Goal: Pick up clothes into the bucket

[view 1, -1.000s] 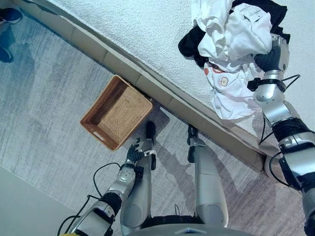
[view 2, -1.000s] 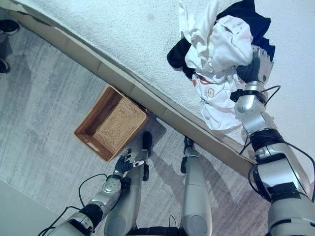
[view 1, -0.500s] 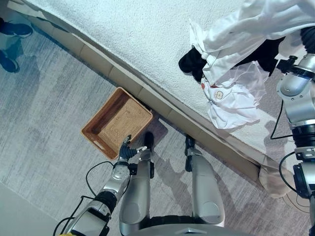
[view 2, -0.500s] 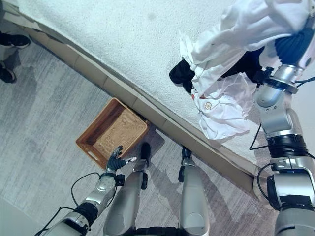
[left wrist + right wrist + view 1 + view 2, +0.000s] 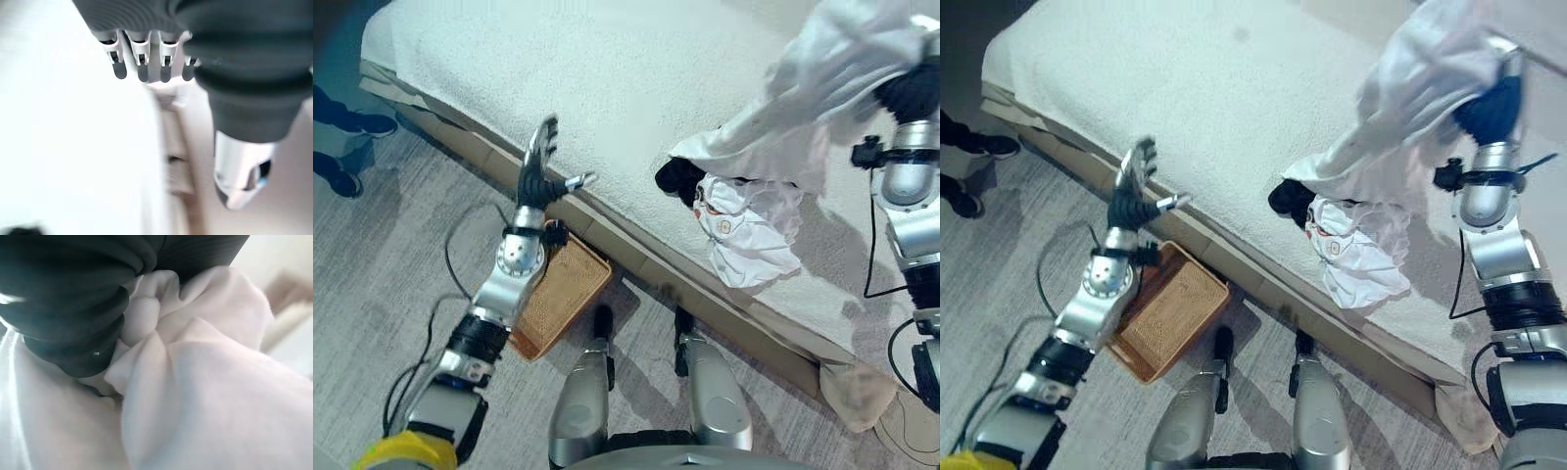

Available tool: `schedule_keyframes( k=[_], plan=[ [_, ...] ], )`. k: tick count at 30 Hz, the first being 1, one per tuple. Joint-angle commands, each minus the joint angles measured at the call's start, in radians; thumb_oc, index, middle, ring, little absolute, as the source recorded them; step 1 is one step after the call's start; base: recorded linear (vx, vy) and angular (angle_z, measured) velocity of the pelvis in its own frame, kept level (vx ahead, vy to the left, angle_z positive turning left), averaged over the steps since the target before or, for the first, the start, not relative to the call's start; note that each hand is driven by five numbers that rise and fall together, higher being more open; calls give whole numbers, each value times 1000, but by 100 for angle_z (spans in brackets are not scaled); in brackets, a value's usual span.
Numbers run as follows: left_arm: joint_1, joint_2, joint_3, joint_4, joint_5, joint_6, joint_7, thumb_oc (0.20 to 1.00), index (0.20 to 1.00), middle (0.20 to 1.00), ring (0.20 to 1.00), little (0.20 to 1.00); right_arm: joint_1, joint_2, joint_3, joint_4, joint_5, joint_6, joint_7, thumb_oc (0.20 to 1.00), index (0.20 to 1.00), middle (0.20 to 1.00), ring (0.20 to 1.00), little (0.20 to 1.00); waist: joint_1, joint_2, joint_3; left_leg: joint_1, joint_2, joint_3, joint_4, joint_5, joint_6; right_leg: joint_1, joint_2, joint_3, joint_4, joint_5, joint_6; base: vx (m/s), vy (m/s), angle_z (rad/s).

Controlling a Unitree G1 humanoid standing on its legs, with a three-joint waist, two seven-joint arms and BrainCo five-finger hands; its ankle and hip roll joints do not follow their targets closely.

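Above the bed [image 5: 636, 88], the white garment [image 5: 822, 93] has been lifted higher in the clamped right robot hand [image 5: 911, 93] and now hangs stretched, its tail trailing to the heap [image 5: 744, 220], so bringing it to the open left hand seems next. Meanwhile the left robot hand [image 5: 540, 166] has been raised from beside the basket, fingers spread, holding nothing.

A white bed [image 5: 636, 78] carries a heap of white and dark clothes [image 5: 744, 220] near its edge, and the grey floor [image 5: 382, 245] beside it bears a wicker basket [image 5: 563, 294].
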Motion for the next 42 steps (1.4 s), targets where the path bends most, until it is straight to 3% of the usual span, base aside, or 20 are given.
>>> schedule_keyframes(
  k=[1,10,18,25,32,33,34,35,39,42],
  plan=[
    [-17,15,-90,-7,27,-39,-58,1000,1000,1000,1000,1000,-70,-40,128,-16,65,-36,161,200,200,200,200,200,-18,-74,-175,-15,-13,11,65,-77,-10,70,-17,-5,-47,-18,50,5,31,-3],
    [-197,38,-244,81,54,28,-149,1000,1000,1000,1000,1000,-171,-47,273,-108,184,-13,305,200,200,200,200,200,-31,-73,-201,23,-9,31,55,-79,-10,110,-14,5,-73,-10,55,11,16,-8],
    [-257,-86,-341,245,-63,76,-215,1000,1000,1000,1000,1000,-201,-3,287,-286,286,-26,336,200,200,200,200,200,-45,-59,-204,19,-9,36,66,-77,-7,103,-16,12,-62,-9,54,-9,4,-3],
    [-295,-178,-454,297,-373,119,-304,1000,1000,1000,1000,1000,-234,43,307,-369,307,-26,326,200,200,200,200,200,-58,-35,-201,18,-9,37,72,-74,-7,103,-19,12,-59,-10,53,0,0,0],
    [-319,-222,-543,280,-614,171,-369,1000,1000,1000,1000,1000,-259,72,347,-372,308,-22,315,200,200,200,200,200,-68,-30,-208,22,-8,34,69,-71,-11,107,-18,12,-59,-12,52,0,0,0],
    [-313,-226,-571,256,-707,199,-411,589,589,589,589,589,-261,83,357,-370,311,-26,315,200,200,200,200,200,-73,-29,-211,24,-8,34,67,-72,-12,108,-18,14,-60,-12,53,0,0,0],
    [-313,-226,-572,256,-708,200,-411,300,300,300,300,300,-261,83,357,-370,311,-26,315,200,200,200,200,200,-73,-29,-211,24,-8,34,67,-72,-12,108,-18,14,-60,-13,53,0,0,0],
    [-315,-216,-584,247,-717,203,-420,200,200,200,200,200,-261,87,360,-364,312,-27,314,200,200,200,200,200,-74,-29,-213,25,-8,34,68,-72,-12,109,-18,15,-60,-12,53,0,0,0],
    [-302,-171,-590,200,-780,210,-451,200,200,200,200,200,-242,90,358,-349,289,-30,309,200,200,200,200,200,-77,-29,-216,27,-6,37,69,-74,-14,108,-19,18,-60,-12,52,4,-1,-3],
    [-243,-132,-528,156,-811,186,-438,200,200,200,200,200,-177,87,308,-337,246,-28,297,200,200,200,200,200,-71,-33,-213,25,-7,34,70,-74,-13,110,-18,18,-61,-12,50,0,-2,-1]
  ],
)
